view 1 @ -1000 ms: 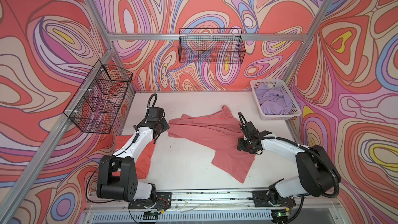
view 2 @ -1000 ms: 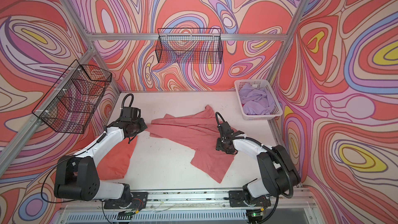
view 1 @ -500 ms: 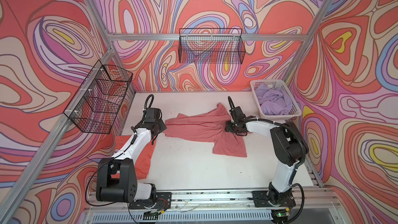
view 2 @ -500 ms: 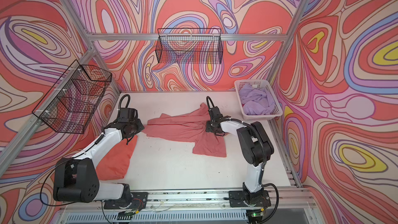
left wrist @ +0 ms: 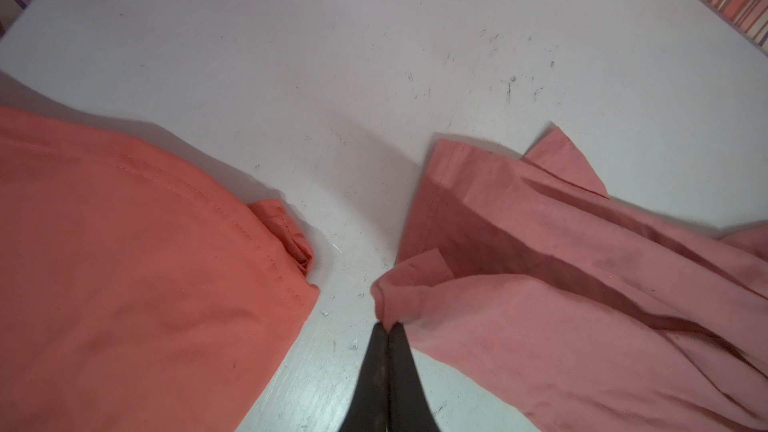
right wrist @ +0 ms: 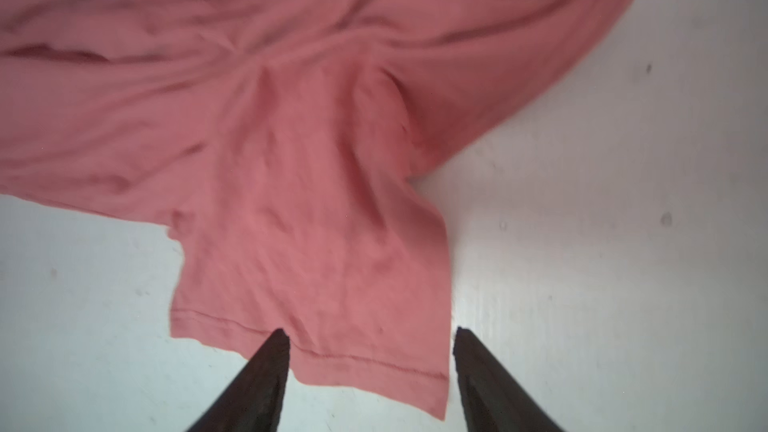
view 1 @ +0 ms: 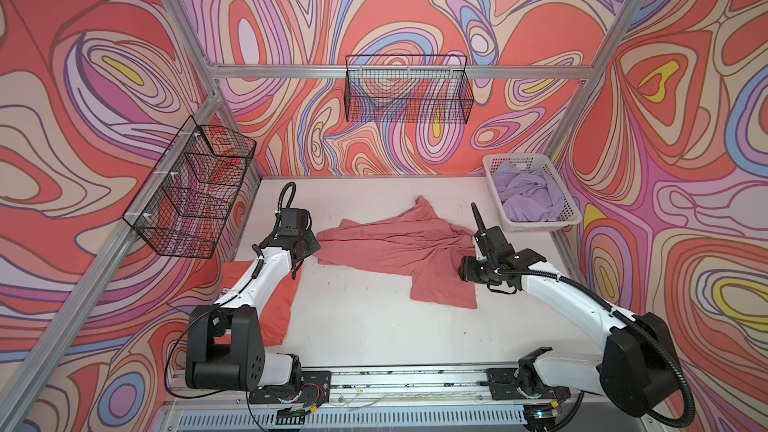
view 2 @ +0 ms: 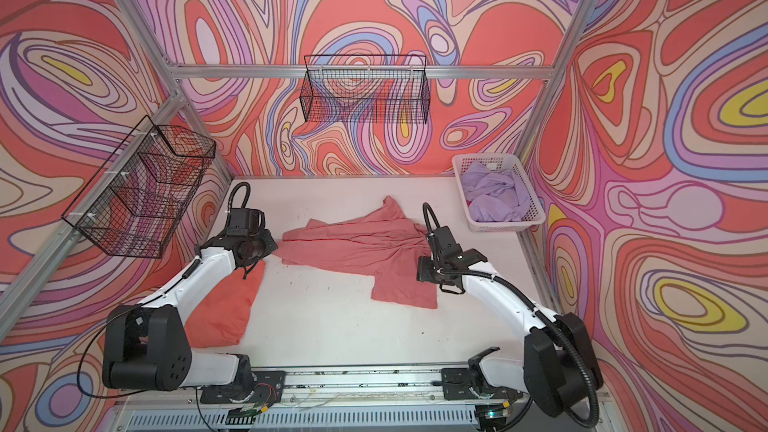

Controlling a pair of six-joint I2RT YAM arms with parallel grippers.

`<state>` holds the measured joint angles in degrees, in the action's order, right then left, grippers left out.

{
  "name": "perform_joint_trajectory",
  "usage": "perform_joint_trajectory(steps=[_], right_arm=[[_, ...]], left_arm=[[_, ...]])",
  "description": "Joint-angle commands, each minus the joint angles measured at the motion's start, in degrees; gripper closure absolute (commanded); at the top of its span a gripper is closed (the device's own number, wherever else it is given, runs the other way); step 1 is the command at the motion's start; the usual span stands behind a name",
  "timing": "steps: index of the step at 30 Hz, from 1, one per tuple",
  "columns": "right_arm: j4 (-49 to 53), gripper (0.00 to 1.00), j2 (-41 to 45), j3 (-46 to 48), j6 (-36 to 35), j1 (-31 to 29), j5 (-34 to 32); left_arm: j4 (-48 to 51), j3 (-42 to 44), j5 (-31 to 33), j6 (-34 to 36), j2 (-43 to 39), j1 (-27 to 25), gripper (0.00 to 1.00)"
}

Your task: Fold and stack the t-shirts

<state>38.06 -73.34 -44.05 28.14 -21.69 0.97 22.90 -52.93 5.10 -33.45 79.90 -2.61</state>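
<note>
On the white table (view 1: 365, 338), mid-field, the dusty salmon-pink cotton t-shirt (view 1: 395, 243) lies rumpled and unfolded. Its long axis runs side to side between your two arms.

Left end effector (left wrist: 388, 328): fingers together, pinched on a corner of the shirt's left edge, low over the table.

Right end effector (right wrist: 370, 332): fingers apart, nothing held. In the right wrist view the stitched hem of a flap, probably a sleeve, lies directly between the fingertips and just ahead of them. One hem corner sits beside one finger. The tips hover clear of the cloth.

Other items:
- The brighter orange-coral shirt (left wrist: 124, 276) lies flat at the left front of the table, partly under the left arm in both top views. It is just beside the pinched corner, with a bare strip of table between them.
- The pale lavender shirt (view 1: 525, 197) is crumpled in the white slatted plastic basket (view 1: 540, 225) at the right rear, well apart from the left arm but near the right gripper.

Judgement: you are at the spreading step on the salmon shirt, and no fold has begun. The hemmed flap points toward the front of the table, at the shirt's right end, so your right arm is clearly nearer to it. The coming move likely means closing on that hem and drawing it away from the left pinch, along the long axis.

Risk: you may catch only one layer, which would leave the body bunched.
</note>
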Motion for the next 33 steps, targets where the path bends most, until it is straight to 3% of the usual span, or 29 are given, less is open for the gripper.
perform_joint_trajectory(steps=[1, 6, 15, 24, 26, 30, 33], right_arm=[[3.40, 0.34, -0.17, 2.72, 5.06, 0.09, -0.85], [2.45, 0.40, -2.84, 4.75, 7.33, 0.08, -1.58], [0.78, 0.61, -6.15, 5.20, 7.60, -0.75, -0.97], [0.60, 0.72, -7.90, 7.04, 9.16, -2.43, -0.40], [0.48, 0.78, -8.06, 7.53, 9.42, -2.69, -0.30], [0.39, 0.98, -7.62, 7.86, 9.75, -2.72, -0.70], [0.52, 1.00, -5.89, 6.83, 9.70, -2.72, -0.45]], left_arm=[[0.31, 0.15, -1.60, -0.47, -0.90, 0.26, 1.00], [0.04, 0.97, -2.29, -0.80, -1.65, 0.32, 1.00], [-0.21, 1.60, -2.44, -0.79, -1.94, 0.28, 1.00], [-0.51, 1.78, -2.73, -0.63, -1.63, 0.33, 1.00], [-0.54, 1.88, -2.64, -0.64, -1.68, 0.33, 1.00], [-0.78, 2.08, -2.81, -0.58, -1.61, 0.33, 1.00], [-0.79, 2.03, -3.39, -0.54, -1.59, 0.32, 1.00]])
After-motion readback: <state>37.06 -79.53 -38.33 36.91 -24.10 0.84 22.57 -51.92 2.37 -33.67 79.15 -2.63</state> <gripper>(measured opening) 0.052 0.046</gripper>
